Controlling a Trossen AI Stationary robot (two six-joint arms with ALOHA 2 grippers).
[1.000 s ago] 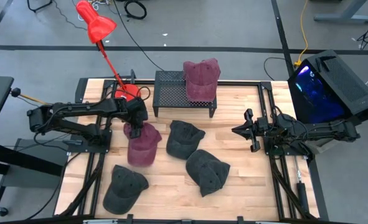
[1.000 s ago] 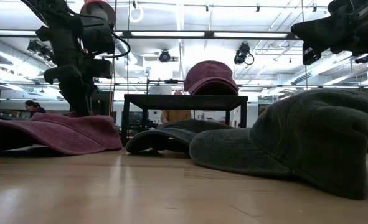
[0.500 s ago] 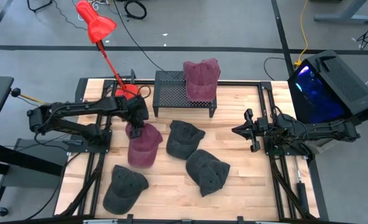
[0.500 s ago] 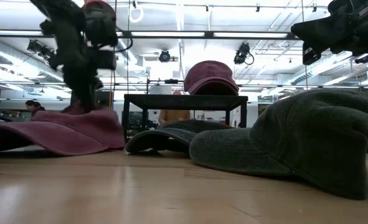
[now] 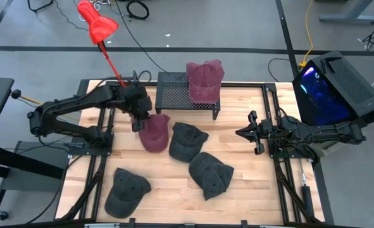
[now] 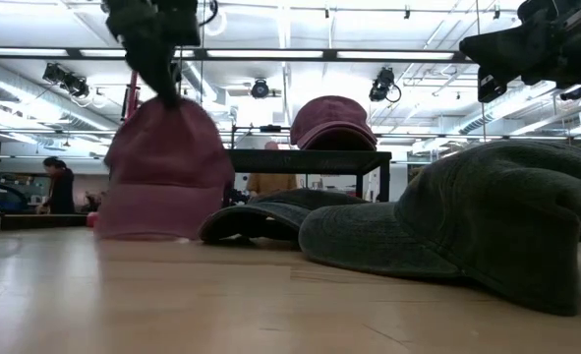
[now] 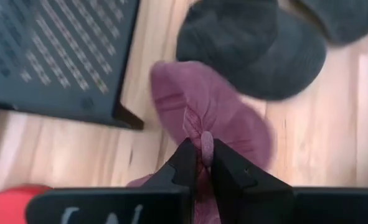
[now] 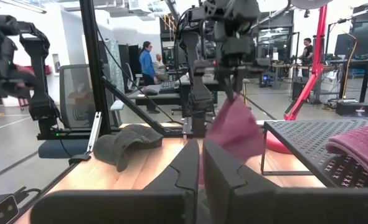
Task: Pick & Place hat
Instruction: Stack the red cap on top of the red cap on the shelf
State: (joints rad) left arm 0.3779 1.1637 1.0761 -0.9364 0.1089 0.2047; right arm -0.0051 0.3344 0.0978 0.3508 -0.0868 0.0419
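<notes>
While the left gripper (image 5: 138, 118) pinches the washed maroon cotton cap (image 5: 154, 131) between nearly closed fingers, that cap hangs with its brim still at the pale wooden tabletop (image 5: 250, 190), just beside the black perforated metal stand (image 5: 174, 88). So the pick looks nearly done and the placing is left. A second maroon cap (image 5: 204, 78) already sits on the stand. Over right, the right gripper (image 5: 252, 133) waits, pinched shut and empty. No readable labels, probably; nothing legible shows.

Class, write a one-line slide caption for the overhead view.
Left gripper lifts a maroon hat beside the black rack; right gripper waits shut.
</notes>
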